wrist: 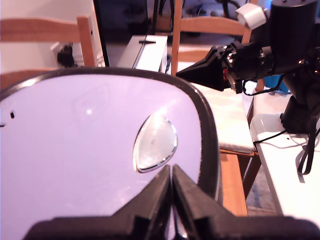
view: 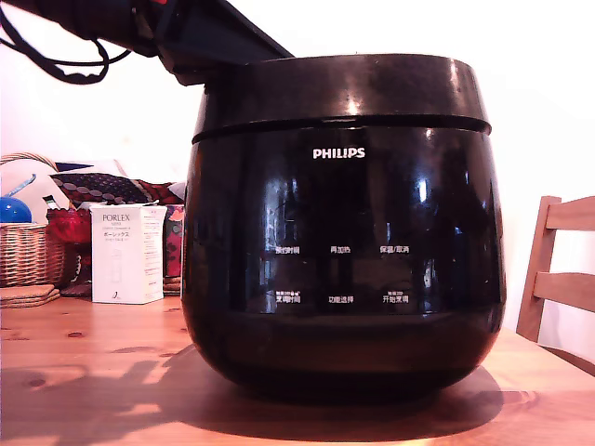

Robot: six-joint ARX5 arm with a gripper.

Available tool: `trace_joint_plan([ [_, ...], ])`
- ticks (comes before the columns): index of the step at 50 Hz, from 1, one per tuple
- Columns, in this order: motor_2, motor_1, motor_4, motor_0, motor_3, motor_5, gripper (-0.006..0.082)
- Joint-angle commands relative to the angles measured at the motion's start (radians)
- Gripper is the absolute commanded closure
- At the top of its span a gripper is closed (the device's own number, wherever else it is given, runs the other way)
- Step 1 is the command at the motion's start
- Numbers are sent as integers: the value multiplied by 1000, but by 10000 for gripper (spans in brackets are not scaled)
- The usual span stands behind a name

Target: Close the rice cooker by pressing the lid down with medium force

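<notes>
Glossy black rice cooker — lid down

Wooden table, knotted pine. At the exterior view's left: white PORLEX box standing upright, wicker basket holding a blue ball, red glass item between them. Wooden chair at the exterior view's right.

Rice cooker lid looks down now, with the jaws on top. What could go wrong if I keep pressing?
1. The gripper, jaws together, rests on the glossy lid near its edge; it might slide off.
2. The exterior view shows only a thin seam around the rice cooker, so the lid looks down; whether it has latched can't be seen.
3. More force could shove the cooker across the wooden table.
</notes>
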Motion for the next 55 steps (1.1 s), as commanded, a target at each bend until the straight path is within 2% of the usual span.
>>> trace_joint_plan([
  [1, -84, 39, -15, 14, -19, 5, 788],
  [12, -124, 40, -14, 34, 42, 5, 788],
  [23, -127, 71, -19, 34, 35, 50, 788],
  [37, -137, 137, -34, 31, 35, 58, 788],
  [55, -163, 135, -35, 14, 63, 56, 788],
])
